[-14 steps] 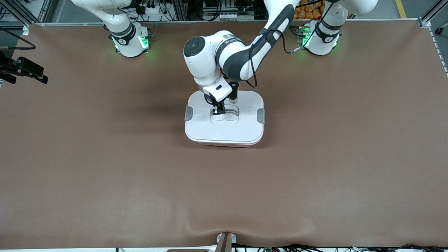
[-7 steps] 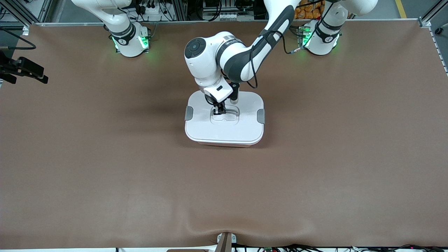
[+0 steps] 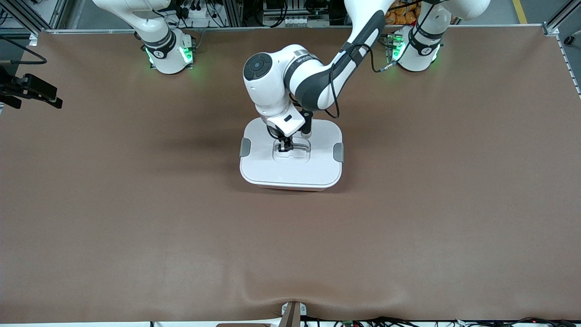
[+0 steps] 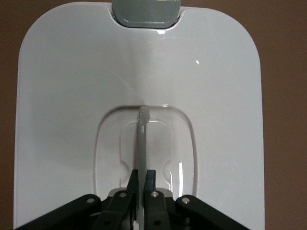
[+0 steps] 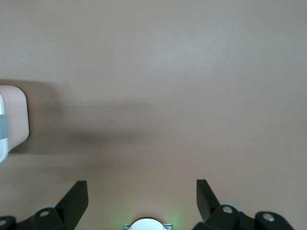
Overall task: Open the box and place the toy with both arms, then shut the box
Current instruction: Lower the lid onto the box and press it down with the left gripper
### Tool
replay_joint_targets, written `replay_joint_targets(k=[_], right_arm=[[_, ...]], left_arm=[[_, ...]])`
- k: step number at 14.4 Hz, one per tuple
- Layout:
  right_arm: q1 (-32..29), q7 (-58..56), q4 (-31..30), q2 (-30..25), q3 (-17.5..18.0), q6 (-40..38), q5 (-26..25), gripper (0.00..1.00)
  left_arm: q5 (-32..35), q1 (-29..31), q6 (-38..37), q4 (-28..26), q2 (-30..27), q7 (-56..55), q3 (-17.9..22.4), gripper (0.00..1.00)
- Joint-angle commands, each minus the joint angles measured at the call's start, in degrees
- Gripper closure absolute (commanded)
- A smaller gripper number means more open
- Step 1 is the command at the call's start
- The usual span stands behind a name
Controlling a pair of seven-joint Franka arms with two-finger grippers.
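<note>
this is a robotics lab, and i work here. my two bases are bolted at the 12 o'clock edge of a wide brown mat-covered table, green status lights glowing on them. aluminium frame rails stand at the corners, cables trail along 6 o'clock, and my black right gripper juts in at 9 o'clock.

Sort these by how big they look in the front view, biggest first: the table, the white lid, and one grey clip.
1. Table, biggest by far.
2. Lid, in the middle of it.
3. Clip on the lid's edge, smallest. The other clip looks about the same size.
</note>
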Motion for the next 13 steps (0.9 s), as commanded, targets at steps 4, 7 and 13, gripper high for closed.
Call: replay_joint_targets(k=[4,7,13], right_arm=[[0.5,-0.4,0.1,-0.2,0.0,-0.6,-1.3,0.0],[0.5,-0.4,0.1,-0.1,0.0,-0.6,-1.2,0.0],[0.5,-0.4,0.1,-0.1,0.0,-0.6,-1.3,0.0]], left_arm=[[-0.5,0.5,0.4,-2.6,-0.7,1.2,0.1,0.57],[-0.6,0.7,0.4,-2.3,-1.9,1.2,0.1,0.0],[-0.6,0.9,-0.1,-2.2,-6.0,1.4,0.0,0.0]])
